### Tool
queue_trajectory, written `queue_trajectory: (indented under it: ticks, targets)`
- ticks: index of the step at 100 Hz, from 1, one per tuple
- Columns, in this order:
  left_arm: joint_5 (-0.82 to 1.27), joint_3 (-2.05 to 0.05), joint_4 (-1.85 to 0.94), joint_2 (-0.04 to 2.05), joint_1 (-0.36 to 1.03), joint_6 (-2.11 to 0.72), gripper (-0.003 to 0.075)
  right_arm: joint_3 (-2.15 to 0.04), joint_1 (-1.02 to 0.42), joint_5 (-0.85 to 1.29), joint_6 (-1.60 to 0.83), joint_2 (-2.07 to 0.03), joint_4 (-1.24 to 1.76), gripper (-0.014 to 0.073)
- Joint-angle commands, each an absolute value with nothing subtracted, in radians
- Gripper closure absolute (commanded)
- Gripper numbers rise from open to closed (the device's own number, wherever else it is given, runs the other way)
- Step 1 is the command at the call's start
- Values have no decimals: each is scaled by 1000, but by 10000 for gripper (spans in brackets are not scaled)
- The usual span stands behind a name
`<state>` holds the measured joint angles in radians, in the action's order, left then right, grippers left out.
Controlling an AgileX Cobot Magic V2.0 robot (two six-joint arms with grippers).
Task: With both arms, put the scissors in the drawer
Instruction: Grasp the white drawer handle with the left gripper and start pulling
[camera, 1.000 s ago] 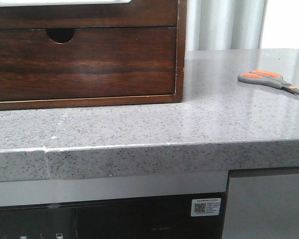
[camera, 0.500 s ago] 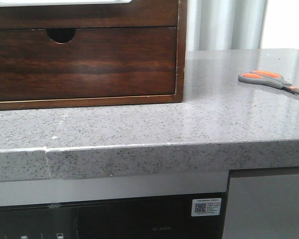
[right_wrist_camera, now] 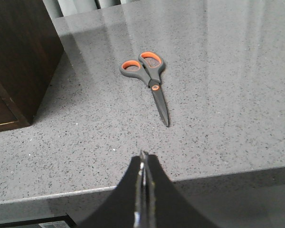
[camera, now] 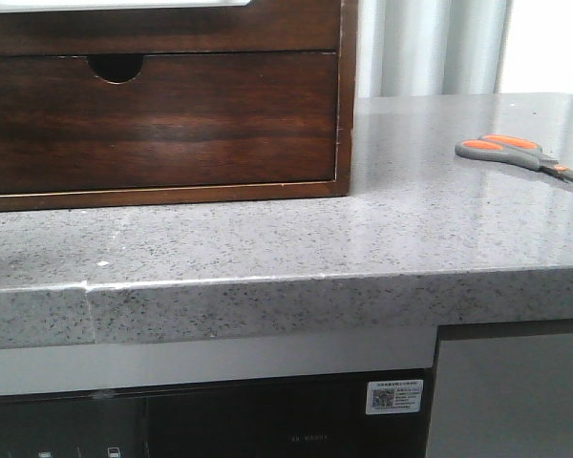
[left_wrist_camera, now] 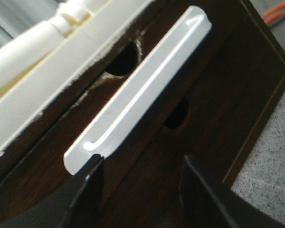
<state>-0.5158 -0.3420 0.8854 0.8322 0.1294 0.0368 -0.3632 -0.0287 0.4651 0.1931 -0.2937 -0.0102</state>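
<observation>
On the counter: the scissors point(camera: 516, 153) are lying flat and untouched on the grey speckled counter point(camera: 267, 239), well to the right of the dark wooden cabinet point(camera: 342, 114), blades pointing away from it
Scissors from the right wrist: the scissors point(right_wrist_camera: 148, 78) are sitting closed, orange loops farthest from the camera, blade tips pointing towards the counter's near edge
Right tool: the right tool point(right_wrist_camera: 143, 190) is hovering over the near edge of the counter with its fingers pressed together, gripping nothing, short of the blade tips
Left tool: the left tool point(left_wrist_camera: 140, 185) is hanging spread wide before the cabinet front, its two dark fingers apart and holding nothing, just below a pale glossy streak, handle or glare, hard to tell which
Drawer: the drawer point(left_wrist_camera: 61, 142) with the whitish rim is sitting uppermost, seemingly pulled out only slightly, if at all; a second notched drawer front point(camera: 162, 119) is sitting below it, shut
Step in hand: judging by the poses, the approach is only beginning, the left arm lining up on the drawer, the right arm facing the scissors
Next move: the left tool is needing a hold on the drawer front to draw it out; the right tool is needing to part its fingers and descend over the grey handles
</observation>
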Motion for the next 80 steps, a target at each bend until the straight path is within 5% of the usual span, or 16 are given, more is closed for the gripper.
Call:
queue_trajectory:
  ticks: [1, 80]
  targets:
    - [-588, -405, 856, 887, 138, -6, 388, -400, -23, 406, 187, -311, -12, 659]
    - [-662, -631, 1050, 1105, 139, -28, 407, -400, -23, 437, 187, -311, -12, 659]
